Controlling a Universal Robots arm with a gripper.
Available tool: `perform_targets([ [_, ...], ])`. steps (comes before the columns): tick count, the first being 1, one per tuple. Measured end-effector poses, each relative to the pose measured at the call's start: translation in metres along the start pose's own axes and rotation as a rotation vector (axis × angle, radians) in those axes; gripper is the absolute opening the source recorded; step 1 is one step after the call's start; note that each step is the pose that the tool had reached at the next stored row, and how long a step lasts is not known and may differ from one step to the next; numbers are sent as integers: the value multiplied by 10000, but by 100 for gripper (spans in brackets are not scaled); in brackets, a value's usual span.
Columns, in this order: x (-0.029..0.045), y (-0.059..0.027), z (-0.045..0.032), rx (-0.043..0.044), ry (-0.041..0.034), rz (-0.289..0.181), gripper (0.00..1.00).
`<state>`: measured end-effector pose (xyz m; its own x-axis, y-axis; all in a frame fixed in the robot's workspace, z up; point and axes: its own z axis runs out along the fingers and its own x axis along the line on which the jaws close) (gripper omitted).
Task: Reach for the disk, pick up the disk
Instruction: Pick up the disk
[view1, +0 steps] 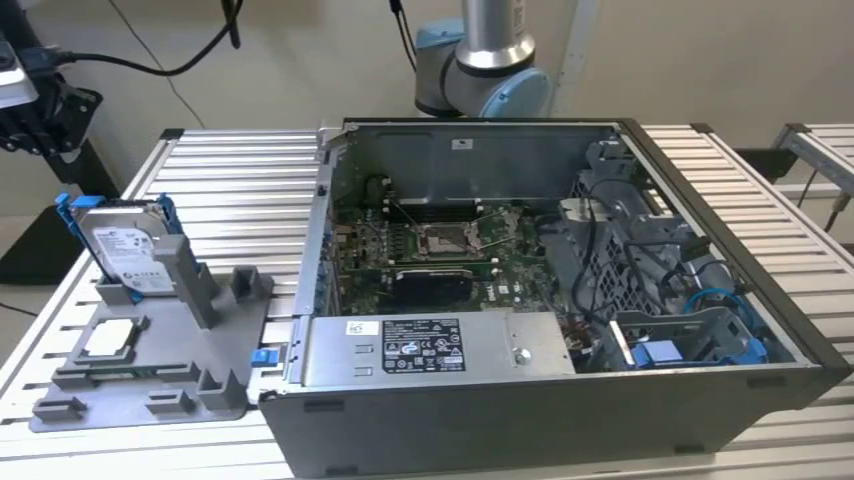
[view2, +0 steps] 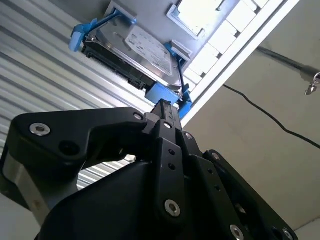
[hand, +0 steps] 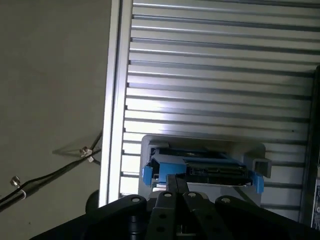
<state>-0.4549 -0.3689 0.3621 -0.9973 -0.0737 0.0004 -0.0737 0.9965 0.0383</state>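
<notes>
Gripper fingers pressed together, empty; hard drive just ahead of tips. Exterior view: drive upright in grey fixture.

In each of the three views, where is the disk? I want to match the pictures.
Exterior view: the disk stands tilted in a grey holder, on the exterior view's left of the case.
Second wrist view: the disk is just beyond the gripper, label showing.
First wrist view: the disk is edge-on, just beyond the gripper.
Shared landmark: its blue bracket.
</notes>
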Motion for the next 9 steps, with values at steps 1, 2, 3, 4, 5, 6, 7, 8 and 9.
perform_targets([
  [1, 0, 0, 0, 0, 6, -173, 0],
  [2, 0, 0, -1, 2, 16, -359, 0],
  [3, 0, 0, -1, 1, 22, -537, 0],
  [4, 0, 0, -1, 2, 29, -722, 0],
  [5, 0, 0, -1, 2, 36, -903, 0],
  [6, 0, 0, -1, 2, 43, -1088, 0],
  [7, 0, 0, -1, 2, 50, -1268, 0],
  [8, 0, 0, -1, 2, 57, -1441, 0],
  [9, 0, 0, -1, 2, 64, -1627, 0],
])
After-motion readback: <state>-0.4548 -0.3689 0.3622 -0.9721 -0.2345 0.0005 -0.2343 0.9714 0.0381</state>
